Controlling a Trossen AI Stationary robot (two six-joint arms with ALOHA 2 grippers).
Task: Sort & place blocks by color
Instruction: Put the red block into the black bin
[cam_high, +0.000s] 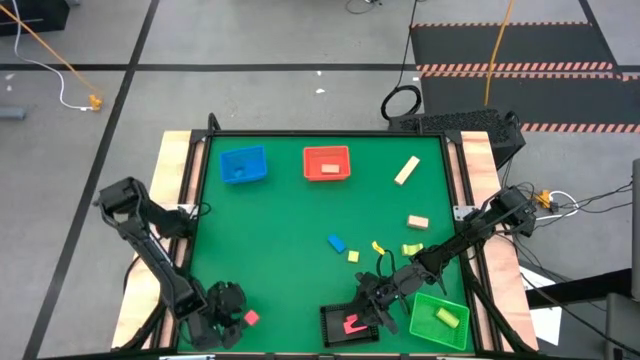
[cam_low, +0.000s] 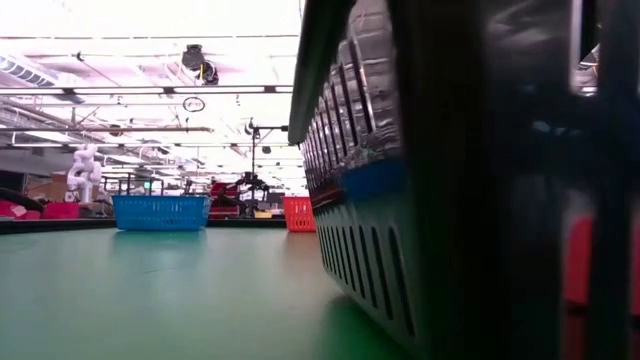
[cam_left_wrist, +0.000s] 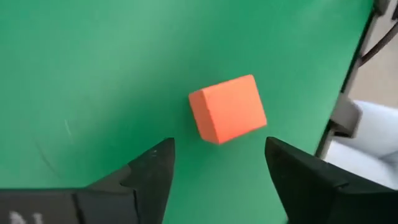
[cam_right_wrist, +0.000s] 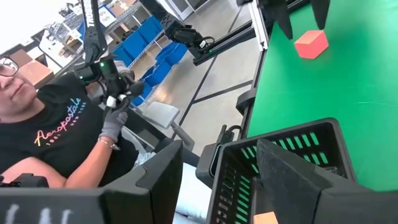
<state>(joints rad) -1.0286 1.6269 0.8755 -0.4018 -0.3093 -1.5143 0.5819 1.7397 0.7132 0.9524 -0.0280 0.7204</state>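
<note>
The left gripper (cam_high: 238, 322) is hovering at the near left part of the green table (cam_high: 290, 215), its two dark fingers (cam_left_wrist: 152, 171) standing apart and released, with a small pink-orange cube (cam_left_wrist: 227, 109) lying on the felt just beyond their tips and touching neither. In the high view this cube (cam_high: 251, 318) is sitting just beside the gripper, well apart from the trays. The right gripper (cam_high: 372, 308) is reaching over the square black slatted tray (cam_high: 349, 323) at the near edge, where a pink block (cam_high: 352, 323) is lying inside; its fingers (cam_right_wrist: 158, 171) are standing parted over the tray's rim, and I cannot tell whether they are grasping anything. Beside the black tray, a square green tray (cam_high: 440, 320) is holding a yellow-green bar (cam_high: 446, 317). A blue block (cam_high: 337, 243), a few small yellow pieces (cam_high: 378, 247) and two tan wooden blocks (cam_high: 406, 170) are lying loose on the table's right half. A blue tray (cam_high: 243, 165) and a red tray (cam_high: 327, 163) are standing along the far side. A person (cam_right_wrist: 46, 143) is sitting beyond the table's edge, holding a control handle.
</note>
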